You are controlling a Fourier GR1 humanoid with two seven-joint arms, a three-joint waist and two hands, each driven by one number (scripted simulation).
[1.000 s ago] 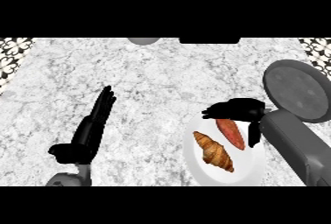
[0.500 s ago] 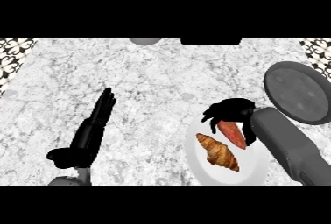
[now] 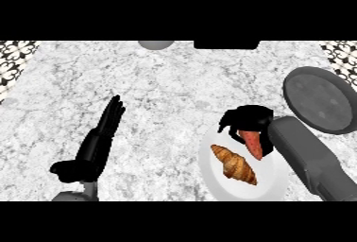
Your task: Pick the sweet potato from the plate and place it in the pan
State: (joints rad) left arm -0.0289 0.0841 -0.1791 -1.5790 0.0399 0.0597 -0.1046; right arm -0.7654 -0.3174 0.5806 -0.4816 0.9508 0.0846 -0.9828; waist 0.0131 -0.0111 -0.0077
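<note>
An orange sweet potato (image 3: pixel 254 143) lies on the white plate (image 3: pixel 216 182) at the lower right, next to a brown croissant (image 3: pixel 235 163). My right hand (image 3: pixel 245 119) is over the plate's far edge, its fingers curled down around the sweet potato's upper end. The grey pan (image 3: pixel 320 99) lies on the counter to the right of the plate, with nothing in it. My left hand (image 3: pixel 99 137) rests open at the left, fingers straight and pointing away.
A grey round object (image 3: pixel 156 44) and a black object (image 3: pixel 226 44) show at the counter's far edge. Patterned floor tiles (image 3: pixel 15 56) flank both far corners. The marble counter (image 3: pixel 174 90) spreads between my hands.
My right hand has dropped lower onto the plate and its fingers have curled round the sweet potato's top end. The left hand has not moved.
</note>
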